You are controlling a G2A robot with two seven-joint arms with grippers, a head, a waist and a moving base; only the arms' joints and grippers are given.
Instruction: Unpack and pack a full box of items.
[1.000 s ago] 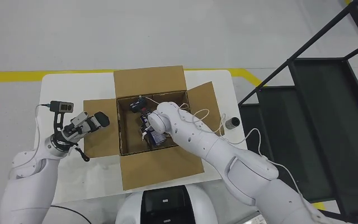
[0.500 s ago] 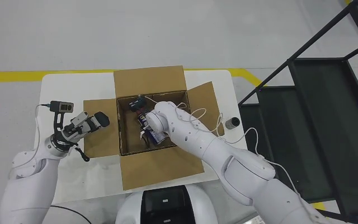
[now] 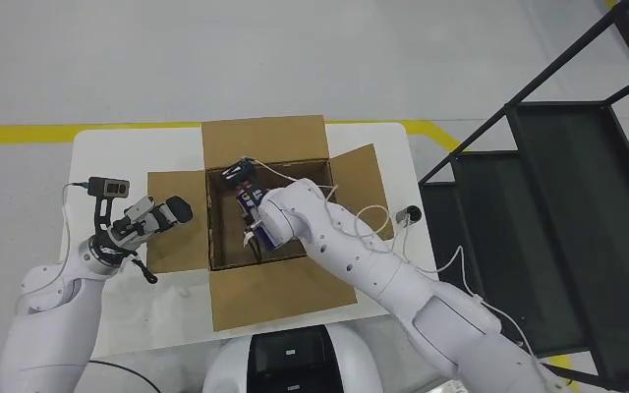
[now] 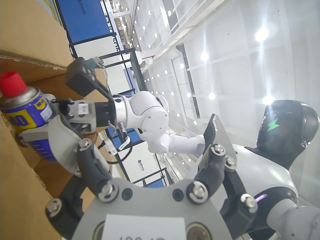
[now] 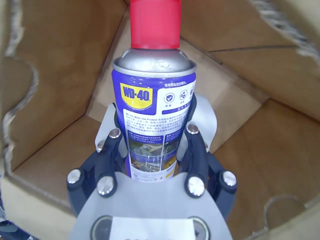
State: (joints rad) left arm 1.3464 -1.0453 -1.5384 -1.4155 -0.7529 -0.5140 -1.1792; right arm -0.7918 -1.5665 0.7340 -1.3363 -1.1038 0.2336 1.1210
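An open cardboard box [image 3: 263,145] sits mid-table with its flaps spread. My right gripper [image 3: 257,224] is down inside it, shut on a blue spray can [image 5: 153,93] with a red cap [image 5: 155,22]. The can points along the fingers toward a bottom corner of the box [image 5: 62,76]. In the left wrist view the spray can [image 4: 25,116] and the right gripper [image 4: 58,126] appear above the box wall. My left gripper [image 3: 162,211] hangs over the box's left flap [image 3: 177,236], apart from the can. It stands open [image 4: 137,138] with nothing between its fingers.
A small cylinder with a dark top [image 3: 409,213] stands near the right edge of the white table [image 3: 108,157]. A black metal stair frame [image 3: 531,167] rises just right of the table. The box's front flap [image 3: 280,290] lies toward me.
The right wrist has risen a little with the can, and its forearm has swung along. The left arm has not moved.
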